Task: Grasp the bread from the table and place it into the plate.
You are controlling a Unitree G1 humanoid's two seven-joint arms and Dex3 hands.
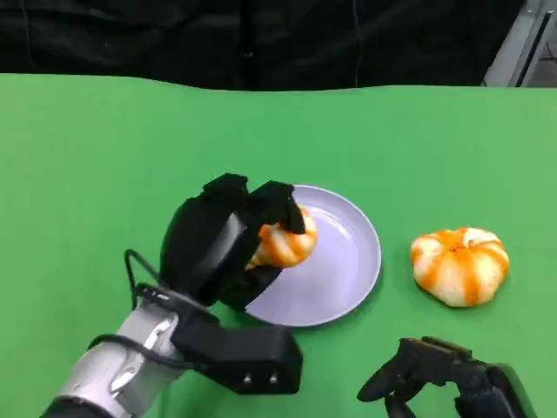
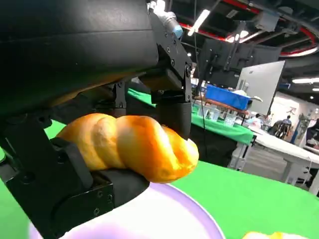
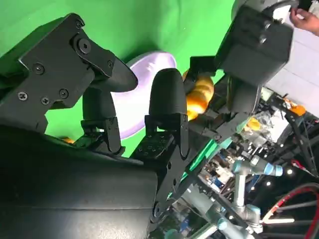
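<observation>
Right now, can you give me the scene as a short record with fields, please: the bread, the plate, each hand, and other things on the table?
bread: twisted orange-and-white roll, held over the left part of the plate
plate: round, pale lilac, lying flat on the green table
left hand: grips the bread from both sides; the left wrist view shows the bread above the plate surface, contact not clear
right hand: low at the near edge, holding nothing, fingers closed
other: round orange-and-white bun on the table, right of the plate, apart from it

bread (image 2: 132, 149): glossy crust | plate (image 1: 339, 261): smooth | table (image 1: 104, 157): matt cloth
</observation>
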